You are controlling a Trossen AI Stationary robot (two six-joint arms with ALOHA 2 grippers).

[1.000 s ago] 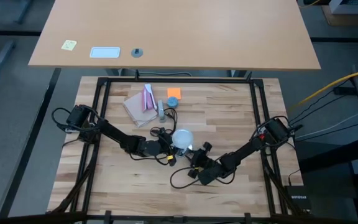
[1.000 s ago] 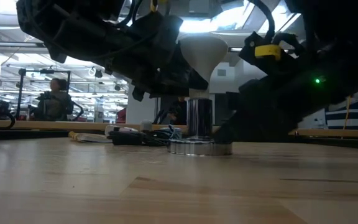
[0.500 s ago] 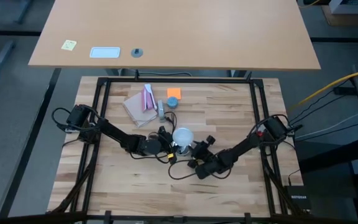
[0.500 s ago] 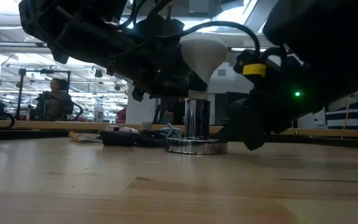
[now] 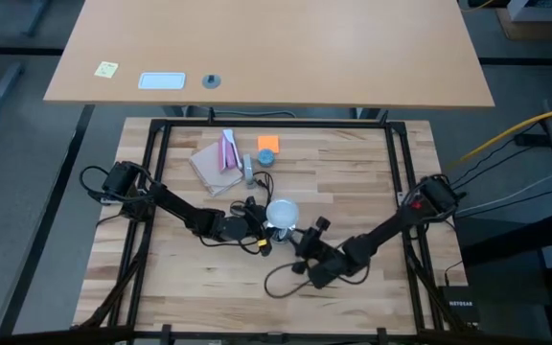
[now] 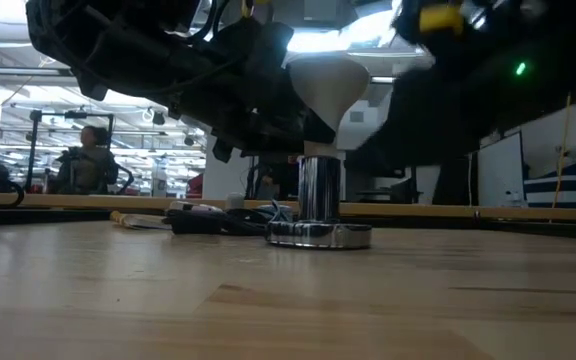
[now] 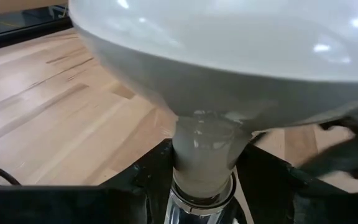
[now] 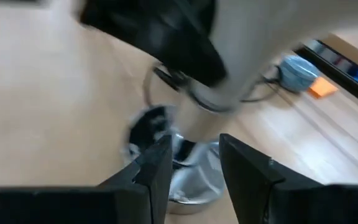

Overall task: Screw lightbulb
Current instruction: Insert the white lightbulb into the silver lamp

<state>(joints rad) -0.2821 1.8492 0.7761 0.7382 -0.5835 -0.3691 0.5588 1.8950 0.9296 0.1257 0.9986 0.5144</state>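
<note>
The frosted white lightbulb (image 5: 282,212) stands upright, globe up, its neck (image 6: 318,150) on top of the chrome socket (image 6: 318,192). The socket's round base (image 6: 320,236) rests on the table. My left gripper (image 5: 266,228) reaches in from the table's left and is shut on the bulb below the globe. My right gripper (image 5: 308,242) is open just to the near right of the socket. In the right wrist view its fingers (image 8: 156,171) stand apart in front of the socket (image 8: 188,180) and touch nothing. In the low view it is raised and blurred. My left gripper pinches the bulb's pale grey neck (image 7: 204,158) between its two fingers (image 7: 145,180), just above the silver screw base (image 7: 197,208). The fingers come in about level from the table's left. The bulb stays upright, its lower end in the socket's top.
My right arm's thin black cable (image 5: 278,280) loops above the table. A tan and pink stack (image 5: 218,161), an orange note (image 5: 268,144) and a small blue-grey round piece (image 5: 264,159) lie farther back. A person (image 6: 90,160) sits beyond the table.
My right gripper first went in low toward the socket's base, then drew back toward the table's near edge and rose. Its cable loop shifted with it. My left gripper and the bulb stayed on the socket.
</note>
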